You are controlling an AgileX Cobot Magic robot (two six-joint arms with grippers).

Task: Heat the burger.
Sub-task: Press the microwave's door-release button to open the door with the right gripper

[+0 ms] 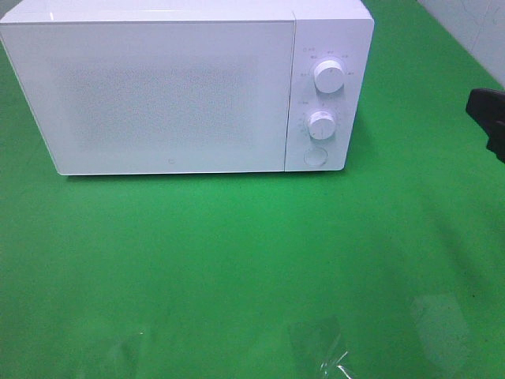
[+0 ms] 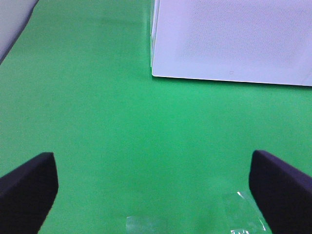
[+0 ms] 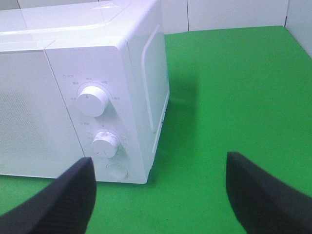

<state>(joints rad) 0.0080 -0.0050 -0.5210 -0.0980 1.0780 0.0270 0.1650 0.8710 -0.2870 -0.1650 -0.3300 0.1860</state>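
The burger is out of view in every frame. A white microwave [image 1: 185, 87] stands at the back of the green cloth with its door shut; two round knobs [image 1: 328, 76] and a round button sit on its right panel. My left gripper [image 2: 152, 161] hangs open over bare cloth in front of the microwave's left corner [image 2: 155, 73], with nothing between its dark fingers [image 2: 29, 190]. My right gripper [image 3: 160, 163] is open too, empty, facing the microwave's knob panel [image 3: 95, 122] from the right. In the exterior high view only a black part of the right arm [image 1: 489, 118] shows at the right edge.
Green cloth [image 1: 237, 253] covers the table. Shiny clear patches [image 1: 319, 347] lie on the cloth near the front edge, also visible as clear patches [image 2: 241, 209] in the left wrist view. A white tiled wall [image 1: 473, 31] rises at the back right.
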